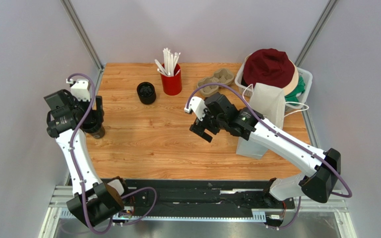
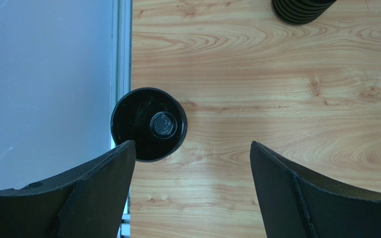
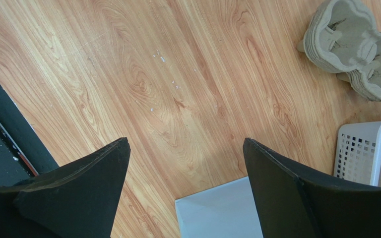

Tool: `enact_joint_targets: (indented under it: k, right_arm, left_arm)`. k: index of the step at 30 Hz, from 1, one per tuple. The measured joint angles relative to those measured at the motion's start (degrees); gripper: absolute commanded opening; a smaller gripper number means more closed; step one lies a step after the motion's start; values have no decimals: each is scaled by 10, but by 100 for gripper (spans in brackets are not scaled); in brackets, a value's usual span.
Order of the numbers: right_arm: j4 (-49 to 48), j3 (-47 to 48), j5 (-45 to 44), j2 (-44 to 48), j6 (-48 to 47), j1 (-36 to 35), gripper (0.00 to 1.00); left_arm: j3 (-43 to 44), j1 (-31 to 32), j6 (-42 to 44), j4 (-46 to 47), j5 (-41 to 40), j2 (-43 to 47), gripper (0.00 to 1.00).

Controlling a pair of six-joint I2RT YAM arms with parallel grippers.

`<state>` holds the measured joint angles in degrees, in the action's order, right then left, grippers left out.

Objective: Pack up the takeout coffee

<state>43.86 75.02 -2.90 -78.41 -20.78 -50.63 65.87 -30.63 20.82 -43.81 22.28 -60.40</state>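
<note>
Holding left gripper [image 2: 192, 148] wide open and empty over grainy wooden table [image 2: 286, 89], round open black takeout coffee [image 2: 149, 125] cup sitting at 10 o'clock, by the table edge. Spreading right gripper [image 3: 185, 144] wide, empty, moulded pulp tray [image 3: 356, 49] at 1 o'clock.

Wooden table [image 1: 153, 144] with cup [image 2: 149, 125], carrier [image 1: 216, 79], basket [image 1: 306, 82]

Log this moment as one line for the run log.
left gripper open, above takeout coffee, not gripping | right gripper open, empty, over table | pulp carrier empty | coffee not yet packed
</note>
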Motion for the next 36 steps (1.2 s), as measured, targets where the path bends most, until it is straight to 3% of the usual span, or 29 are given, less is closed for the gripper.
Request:
enact_joint_targets:
  k: [13,24,36]
  right_arm:
    - [-13,-12,-23,-41,4,-7,89]
    - [-17,-15,-42,-45,4,-15,88]
    - [-18,-21,-50,-45,4,-20,88]
  left_arm:
    - [50,-105,-43,24,32,-87,73]
    - [42,-120,-73,69,38,-143,59]
    - [19,-122,-74,99,22,-177,59]
